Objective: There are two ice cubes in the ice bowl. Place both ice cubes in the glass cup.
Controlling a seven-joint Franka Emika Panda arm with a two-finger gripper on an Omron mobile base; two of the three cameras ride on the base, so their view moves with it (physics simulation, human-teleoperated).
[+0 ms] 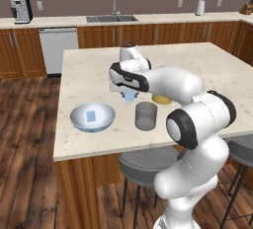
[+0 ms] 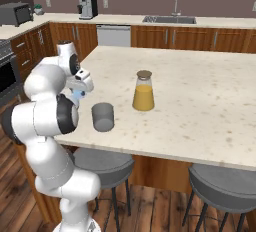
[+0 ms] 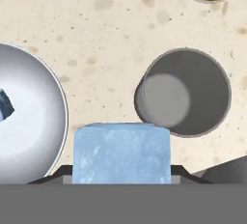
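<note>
My gripper (image 1: pixel 129 94) hangs above the island counter, between the ice bowl and the glass cup, shut on one pale-blue ice cube (image 1: pixel 129 96). In the hand view that ice cube (image 3: pixel 121 153) sits large between my fingertips. The ice bowl (image 1: pixel 105 115) stands at the front left of the counter with the other ice cube (image 1: pixel 91 116) inside it. From the hand, the ice bowl (image 3: pixel 38 121) lies on the left, the second ice cube (image 3: pixel 5 105) at its edge. The smoky glass cup (image 1: pixel 146 116) stands upright to the bowl's right, its mouth open in the hand view (image 3: pixel 185 92).
A tan-lidded jar (image 2: pixel 143 91) of yellow liquid stands behind the cup (image 2: pixel 102 116), partly hidden by my arm in the left base view. Round stools (image 2: pixel 105 161) sit under the counter's front edge (image 1: pixel 113 151). A sink and a coffee machine are on the far counter.
</note>
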